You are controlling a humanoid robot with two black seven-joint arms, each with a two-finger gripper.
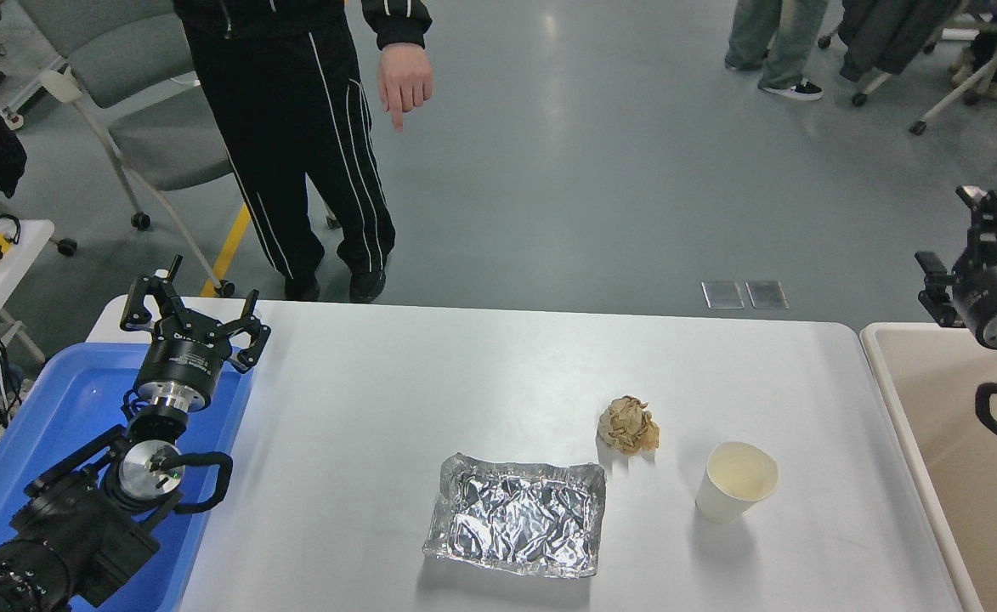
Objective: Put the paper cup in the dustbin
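The white paper cup [737, 482] stands upright on the white table [498, 365], right of centre near the front. The beige dustbin [965, 476] with its off-white rim sits past the table's right edge. My right gripper [965, 234] is at the right edge, above the bin's far corner, open and empty, well away from the cup. My left gripper [192, 310] is parked at the lower left over the blue tub, open and empty.
A crumpled brown paper ball [628, 424] lies just left of and behind the cup. A silver foil tray [517, 514] sits at the front centre. A blue tub [48, 450] is at the left. A person [311, 127] stands at the far side.
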